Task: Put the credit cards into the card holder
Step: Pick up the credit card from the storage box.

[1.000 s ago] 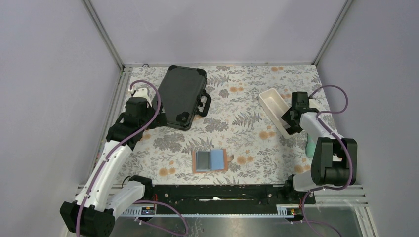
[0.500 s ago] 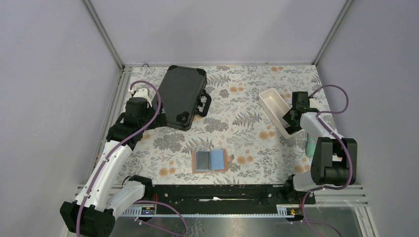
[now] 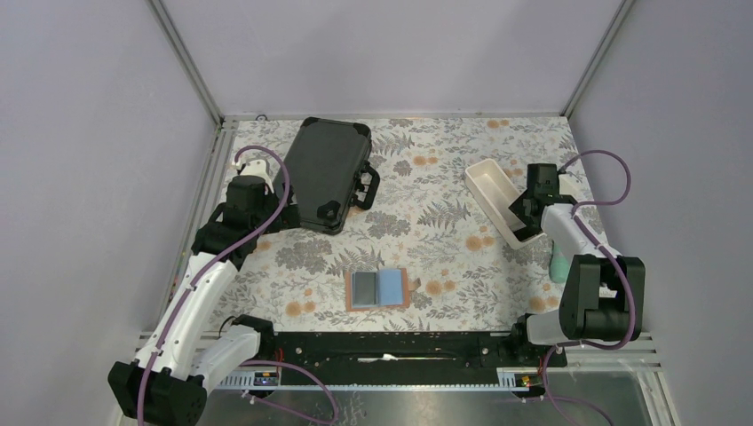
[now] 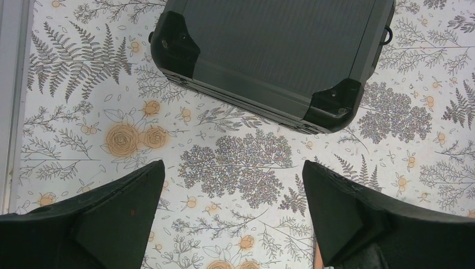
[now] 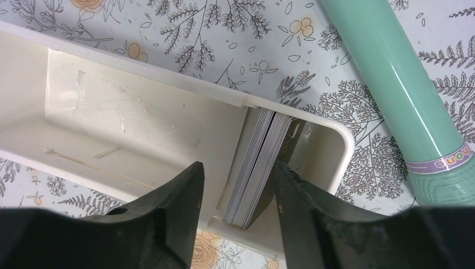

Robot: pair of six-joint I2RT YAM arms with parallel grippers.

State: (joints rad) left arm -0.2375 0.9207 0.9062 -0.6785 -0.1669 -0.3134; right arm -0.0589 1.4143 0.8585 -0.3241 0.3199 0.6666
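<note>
- Credit cards (image 5: 259,168): a stack standing on edge and leaning, inside the white tray (image 5: 112,117), near but not against the end wall nearest the right arm's base
- White tray: long and shallow, set at a slant on the flower-patterned table (image 3: 426,222); the rest of its inside holds nothing that can be made out
- Right gripper (image 5: 237,165): reaches into the card end of the tray, one finger on each side of the stack; one finger touches the cards, while a sliver of tray shows between the other finger and the stack, so whether the cards are clamped cannot be told
- Card holder (image 3: 379,287): lies spread open and flat, well apart from the tray, toward the arm bases and on the left arm's side; the half nearer the tray is pale blue, the farther half dark grey
- Green tube (image 5: 392,89): lies on the table just beside the tray's card end, outside its wall
- Black case (image 3: 326,173): closed, well apart from the tray, across the table on the left arm's side
- Left gripper (image 4: 232,163): hovers beside the black case, far from the tray, jaws spread wide with nothing between them
</note>
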